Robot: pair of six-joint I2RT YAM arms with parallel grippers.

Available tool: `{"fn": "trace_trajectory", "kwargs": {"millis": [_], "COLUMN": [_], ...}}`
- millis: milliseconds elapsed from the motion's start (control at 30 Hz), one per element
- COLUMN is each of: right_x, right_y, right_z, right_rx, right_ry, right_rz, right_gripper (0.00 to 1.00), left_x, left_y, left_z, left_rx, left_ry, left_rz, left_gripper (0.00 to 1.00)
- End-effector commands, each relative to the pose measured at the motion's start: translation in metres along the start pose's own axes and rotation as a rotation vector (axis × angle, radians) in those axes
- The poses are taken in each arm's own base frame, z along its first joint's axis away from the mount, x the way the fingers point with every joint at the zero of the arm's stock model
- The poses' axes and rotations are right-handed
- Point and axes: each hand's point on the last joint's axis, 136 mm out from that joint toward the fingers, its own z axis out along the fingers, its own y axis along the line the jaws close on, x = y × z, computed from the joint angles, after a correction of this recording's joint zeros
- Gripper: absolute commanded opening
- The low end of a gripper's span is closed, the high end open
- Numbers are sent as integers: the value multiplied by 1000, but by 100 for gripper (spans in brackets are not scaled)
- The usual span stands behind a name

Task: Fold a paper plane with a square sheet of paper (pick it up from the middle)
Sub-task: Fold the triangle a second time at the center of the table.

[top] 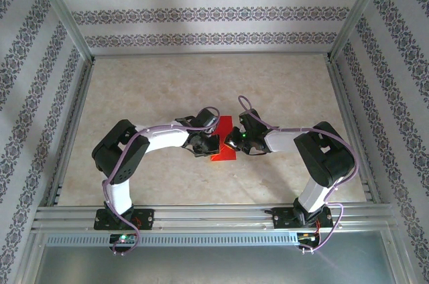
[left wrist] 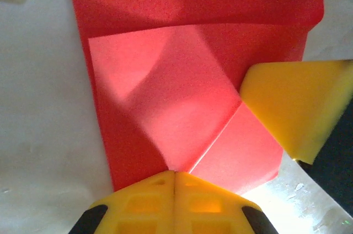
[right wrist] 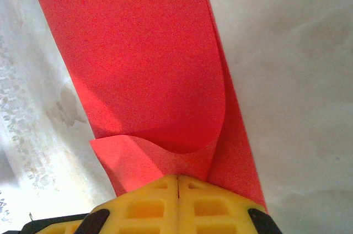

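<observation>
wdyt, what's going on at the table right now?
Both arms are working on the red paper at mid-table, partway through folding. The left gripper is shut, its tips at the point where two folded-in flaps meet. The right gripper is also shut at the paper's edge, where one flap curls up off the sheet. Whether either is pinching or only pressing the paper is unclear. No finished plane yet.

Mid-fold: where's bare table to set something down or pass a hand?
Free: the far table between the red sheet and back wall; narrow strips outside the left arm and right arm, along the side rails. Crowded mid-table, where both arms converge on the sheet.
</observation>
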Motion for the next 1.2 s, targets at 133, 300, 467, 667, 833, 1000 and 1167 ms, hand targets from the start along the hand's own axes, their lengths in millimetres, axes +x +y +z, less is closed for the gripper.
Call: {"fn": "trace_trajectory", "kwargs": {"millis": [133,300,467,667,833,1000,1167], "right_x": [15,15,15,16,17,17,17], "right_y": [-54,-56,-57,-58,-59,-60,-58], "right_z": [8,10,10,10,10,12,12], "right_rx": [197,201,207,212,217,219,214], "right_ry": [35,40,41,43,44,48,52], "right_rz": [60,60,62,64,66,64,64], "right_gripper": [2,2,2,2,2,2,2], "left_x": [28,42,56,61,36,11,5], "left_y": [25,39,54,62,22,-16,-14], "left_z": [2,-2,-8,-26,-44,-39,-16], "left_rx": [-79,-102,-146,-199,-70,68,52], "left_ry": [87,115,146,149,40,-40,-11], "left_rz": [-7,-17,-10,45,118,112,70], "left_gripper": [4,3,3,2,3,3,2]}}
